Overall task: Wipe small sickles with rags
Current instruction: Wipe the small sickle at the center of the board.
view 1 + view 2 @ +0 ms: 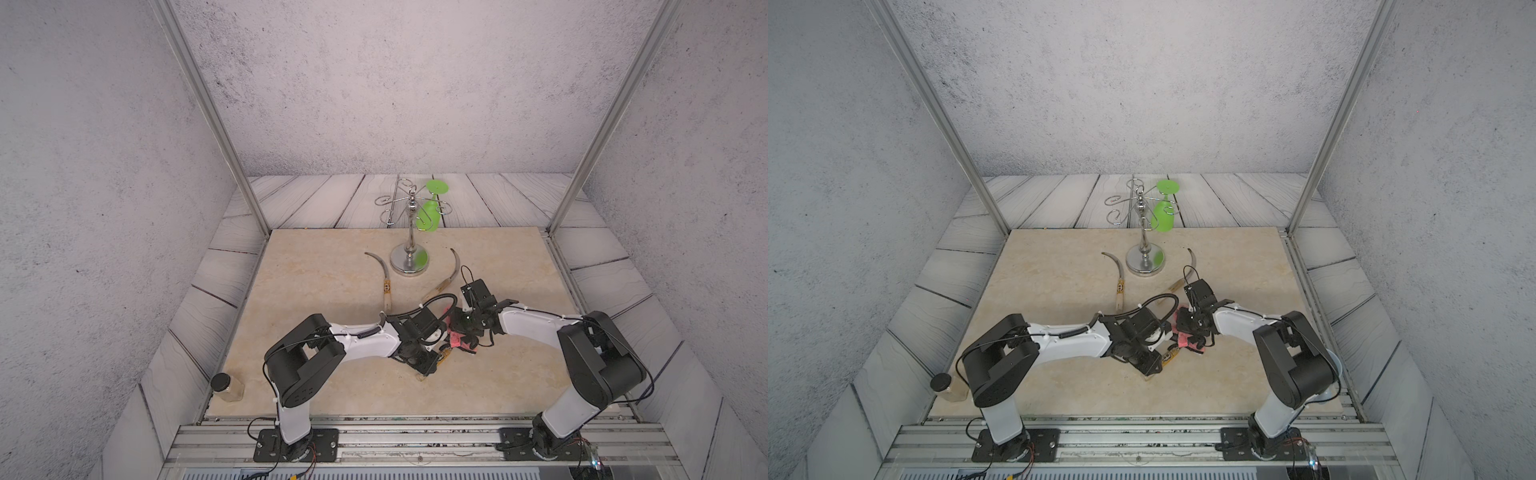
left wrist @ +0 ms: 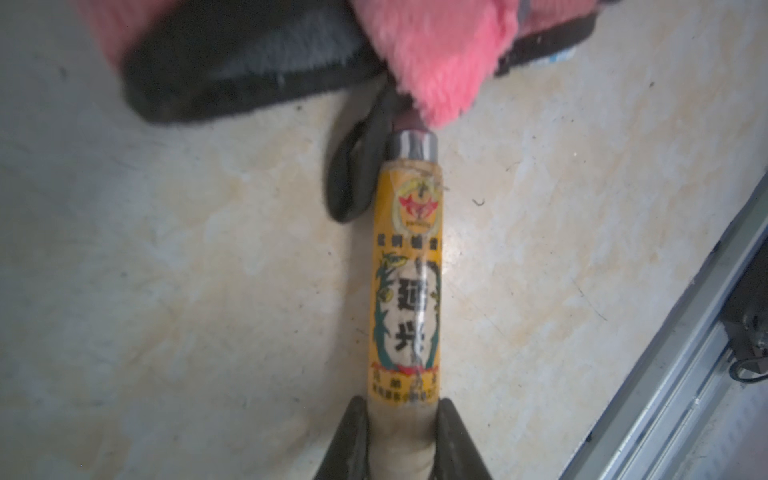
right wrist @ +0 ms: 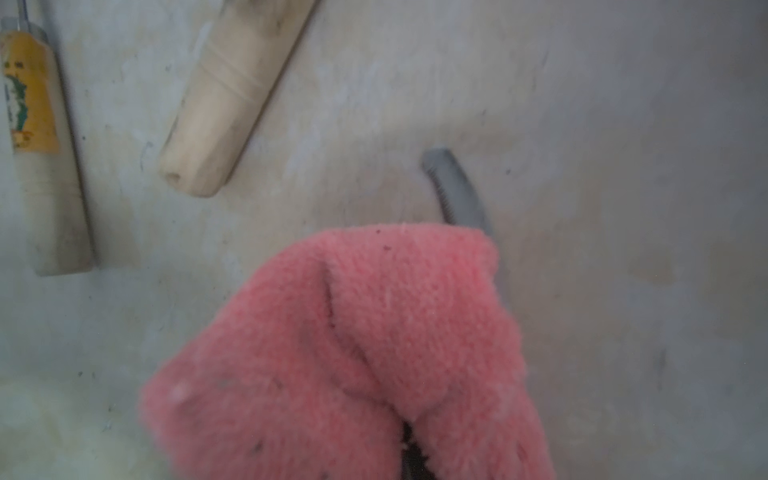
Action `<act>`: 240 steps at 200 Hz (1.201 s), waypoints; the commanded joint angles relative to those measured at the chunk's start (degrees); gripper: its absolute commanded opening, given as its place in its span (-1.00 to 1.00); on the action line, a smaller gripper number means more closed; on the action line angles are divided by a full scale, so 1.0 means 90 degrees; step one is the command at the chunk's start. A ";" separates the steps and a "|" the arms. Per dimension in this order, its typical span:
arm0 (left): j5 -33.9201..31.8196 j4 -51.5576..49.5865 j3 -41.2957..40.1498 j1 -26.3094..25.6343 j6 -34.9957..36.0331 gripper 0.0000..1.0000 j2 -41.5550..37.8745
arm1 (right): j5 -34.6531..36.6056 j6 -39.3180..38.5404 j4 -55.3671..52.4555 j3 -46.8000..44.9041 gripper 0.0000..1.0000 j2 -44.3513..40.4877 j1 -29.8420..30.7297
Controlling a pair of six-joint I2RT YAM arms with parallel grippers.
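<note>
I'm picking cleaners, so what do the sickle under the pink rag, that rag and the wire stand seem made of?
Sickle handle: pale matte wood under a glossy yellow label. Its blade: dull grey metal with a toothed edge. Rag: pink fluffy pile, likely terry or microfibre. Stand: mirror-bright, probably chromed metal.

Chrome stand (image 1: 409, 259) at back centre, two sickles (image 1: 386, 293) flanking, jar at front left corner

Beige marbled counter (image 1: 332, 266), carrying a chrome wire-armed stand (image 1: 409, 262) near its far edge. Just left of the stand's base, a yellow-banded sickle (image 1: 386, 289) lying flat; just right, a plain-handled sickle (image 1: 441, 286). At the near left corner, a black-lidded jar (image 1: 227, 387).
</note>
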 commanded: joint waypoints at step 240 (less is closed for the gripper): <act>-0.0518 0.0565 -0.0735 -0.0156 -0.0210 -1.00 -0.0549 | 0.0244 -0.2172 -0.4873 0.5226 -0.70 0.2609 -0.1037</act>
